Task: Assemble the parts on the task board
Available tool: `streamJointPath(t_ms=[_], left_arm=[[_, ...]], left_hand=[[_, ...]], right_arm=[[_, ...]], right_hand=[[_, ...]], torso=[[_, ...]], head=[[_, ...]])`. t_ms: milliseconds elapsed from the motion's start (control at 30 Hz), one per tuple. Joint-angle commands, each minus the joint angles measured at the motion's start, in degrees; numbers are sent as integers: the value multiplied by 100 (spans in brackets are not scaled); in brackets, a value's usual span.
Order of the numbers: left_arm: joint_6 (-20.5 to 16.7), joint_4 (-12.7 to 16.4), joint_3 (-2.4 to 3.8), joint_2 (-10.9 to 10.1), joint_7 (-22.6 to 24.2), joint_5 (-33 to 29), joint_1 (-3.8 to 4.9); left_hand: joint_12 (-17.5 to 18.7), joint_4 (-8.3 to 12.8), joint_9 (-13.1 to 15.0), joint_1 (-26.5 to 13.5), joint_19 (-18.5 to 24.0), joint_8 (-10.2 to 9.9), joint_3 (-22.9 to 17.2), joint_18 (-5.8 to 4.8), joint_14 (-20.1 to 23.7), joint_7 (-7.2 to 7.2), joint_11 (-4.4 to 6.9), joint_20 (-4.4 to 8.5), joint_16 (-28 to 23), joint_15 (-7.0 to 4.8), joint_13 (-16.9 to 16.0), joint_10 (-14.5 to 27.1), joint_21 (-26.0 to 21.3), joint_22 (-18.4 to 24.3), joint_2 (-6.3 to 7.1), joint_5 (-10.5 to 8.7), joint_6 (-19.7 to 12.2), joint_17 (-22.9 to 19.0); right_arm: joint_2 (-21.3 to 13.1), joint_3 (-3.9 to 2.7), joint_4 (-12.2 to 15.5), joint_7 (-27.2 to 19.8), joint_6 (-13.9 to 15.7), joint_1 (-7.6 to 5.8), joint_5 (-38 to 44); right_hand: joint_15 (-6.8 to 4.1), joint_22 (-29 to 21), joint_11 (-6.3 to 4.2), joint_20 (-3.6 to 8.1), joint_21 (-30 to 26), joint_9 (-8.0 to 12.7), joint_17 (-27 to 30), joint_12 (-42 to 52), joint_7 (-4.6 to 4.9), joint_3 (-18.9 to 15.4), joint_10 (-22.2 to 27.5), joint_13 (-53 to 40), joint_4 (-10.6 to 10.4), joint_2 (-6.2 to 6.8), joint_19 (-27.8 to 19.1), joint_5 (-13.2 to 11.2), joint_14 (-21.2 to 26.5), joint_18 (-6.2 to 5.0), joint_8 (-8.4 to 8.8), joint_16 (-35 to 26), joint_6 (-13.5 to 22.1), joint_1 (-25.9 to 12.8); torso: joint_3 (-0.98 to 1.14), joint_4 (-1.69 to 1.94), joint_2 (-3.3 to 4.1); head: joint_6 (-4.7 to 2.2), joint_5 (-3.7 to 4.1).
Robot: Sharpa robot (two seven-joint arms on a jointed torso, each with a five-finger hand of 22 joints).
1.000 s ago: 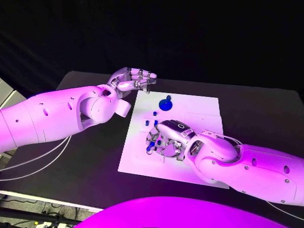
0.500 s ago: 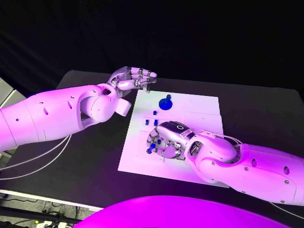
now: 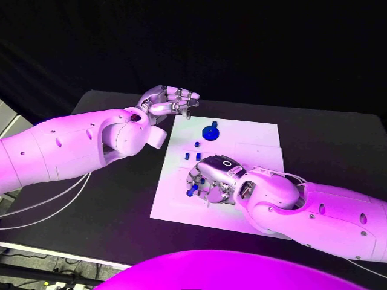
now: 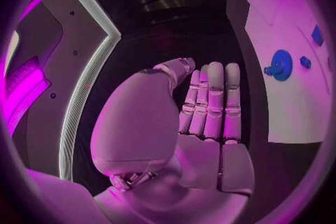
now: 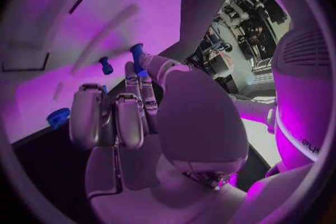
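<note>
The right hand (image 3: 213, 180) hovers low over the board (image 3: 256, 139), pinching a blue peg (image 5: 136, 55) at its fingertips, not yet seated. Past it stand small pegs (image 3: 191, 155), then a blue disc (image 3: 211, 133). Beyond the board's far corner, the left hand (image 3: 169, 100) hangs curled, empty. Most assembly seems left.

The head view looks steeply down from above onto the black table (image 3: 333, 139) and the whole task board (image 3: 254, 136). Each wrist view sits close behind its own palm, and both catch part of that same board.
</note>
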State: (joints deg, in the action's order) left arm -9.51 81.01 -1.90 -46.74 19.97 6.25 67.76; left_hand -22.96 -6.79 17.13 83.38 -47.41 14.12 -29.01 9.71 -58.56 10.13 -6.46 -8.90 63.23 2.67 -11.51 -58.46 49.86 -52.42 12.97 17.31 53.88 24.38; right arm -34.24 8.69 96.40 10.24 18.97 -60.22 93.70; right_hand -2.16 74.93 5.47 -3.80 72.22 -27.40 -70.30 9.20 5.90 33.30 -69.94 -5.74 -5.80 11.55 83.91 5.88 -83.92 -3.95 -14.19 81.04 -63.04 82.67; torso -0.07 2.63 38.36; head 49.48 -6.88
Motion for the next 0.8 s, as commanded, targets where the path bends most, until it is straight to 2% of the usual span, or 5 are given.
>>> streamJointPath(t_ms=[33,233,333,500,800], left_arm=[[76,8,4,14,56,-32,3],[78,9,4,19,53,-32,3],[80,10,4,22,54,-32,3],[83,6,4,27,53,-32,3],[80,2,3,18,47,-32,3]], left_hand=[[-23,5,8,-22,18,31,24,74,37,-11,-1,13,-30,-2,-9,53,-35,6,-20,-23,18,-9],[-23,5,8,-22,18,31,24,74,37,-11,-1,13,-30,-2,-9,53,-35,6,-20,-23,18,-9],[-23,5,8,-22,18,31,24,74,37,-11,-1,13,-30,-2,-9,53,-35,6,-20,-23,18,-9],[-51,1,14,-32,17,41,33,74,43,-15,2,12,-32,-3,-14,72,-49,13,-29,-22,18,-10],[-51,1,14,-32,17,41,33,74,43,-15,2,12,-32,-3,-14,72,-49,13,-29,-22,18,-10]], right_arm=[[38,19,-14,130,-245,15,223],[126,35,-72,238,-284,16,280],[151,40,-84,248,-221,17,281],[160,43,-87,254,-73,17,285],[4,44,36,223,382,18,290]], right_hand=[[16,871,-307,11,-56,-9,14,-58,45,21,-313,-235,55,-18,134,5,-255,59,30,15,53,-101],[134,836,-164,-72,-201,44,47,-305,158,125,28,-197,73,109,92,-25,-244,40,241,11,340,-333],[255,722,-18,-171,-561,109,63,-474,258,106,520,-104,57,281,-22,57,-228,-13,416,20,612,-517],[292,638,20,-220,-822,140,193,-465,267,21,793,-71,97,343,-105,74,-172,-60,491,-34,719,-542],[346,491,81,-291,-1268,212,433,-272,139,-292,1215,-56,150,347,-248,88,-49,-135,673,-130,962,-495]], torso=[[-4,-1,1],[-1,5,-1],[-1,4,-2],[0,-6,-2],[3,-6,-3]], head=[[3,-3],[-6,-8],[-10,-6],[-36,-8],[-30,5]])
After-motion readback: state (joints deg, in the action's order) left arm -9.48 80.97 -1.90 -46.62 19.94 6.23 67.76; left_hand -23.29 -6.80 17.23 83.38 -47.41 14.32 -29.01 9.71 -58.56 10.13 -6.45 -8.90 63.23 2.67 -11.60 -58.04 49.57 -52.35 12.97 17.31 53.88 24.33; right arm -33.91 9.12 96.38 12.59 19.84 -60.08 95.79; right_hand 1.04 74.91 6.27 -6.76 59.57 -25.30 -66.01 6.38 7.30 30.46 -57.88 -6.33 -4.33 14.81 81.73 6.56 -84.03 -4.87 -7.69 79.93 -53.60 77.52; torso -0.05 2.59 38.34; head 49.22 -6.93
